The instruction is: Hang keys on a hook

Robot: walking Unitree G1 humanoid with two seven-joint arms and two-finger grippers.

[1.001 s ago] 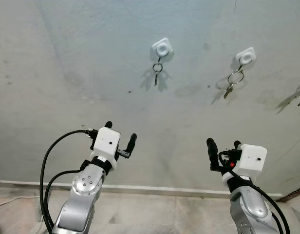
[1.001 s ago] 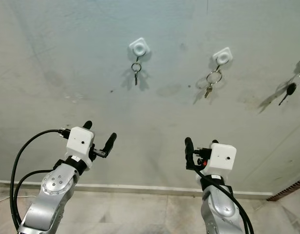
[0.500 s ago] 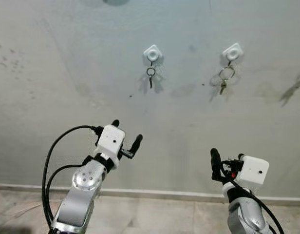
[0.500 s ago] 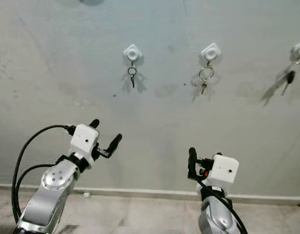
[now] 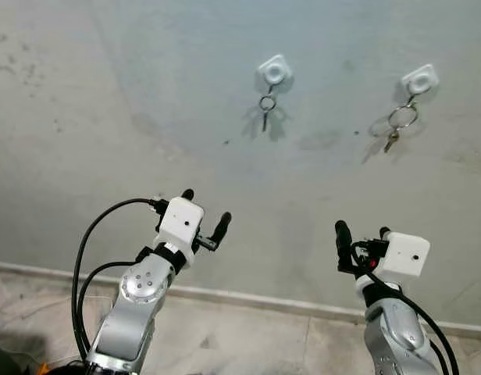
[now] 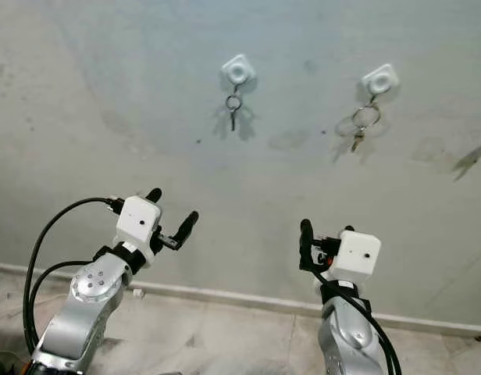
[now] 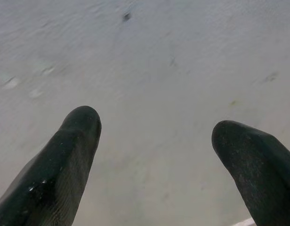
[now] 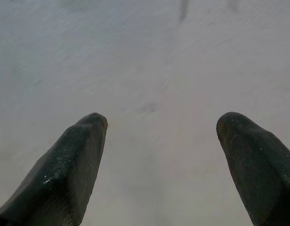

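Note:
Two white square hooks are fixed high on the grey wall. A small key on a ring (image 5: 265,107) hangs from the left hook (image 5: 273,70). From the right hook (image 5: 421,79) hangs a bigger ring with a key (image 5: 398,125). My left gripper (image 5: 205,209) is raised well below the left hook, open and empty. At about the same height, below the right hook, my right gripper (image 5: 361,232) is also open and empty. In both wrist views the left fingers (image 7: 74,155) and the right fingers (image 8: 79,160) stand spread before bare wall.
A pale skirting board (image 5: 248,300) runs along the foot of the wall, with tiled floor (image 5: 225,344) beneath. A black cable (image 5: 84,258) loops beside my left arm. A key's shadow (image 6: 475,156) falls on the wall at the far right.
The camera has swung, so the hooks now sit further right in the picture. Both grippers stay open and empty, roughly where they were.

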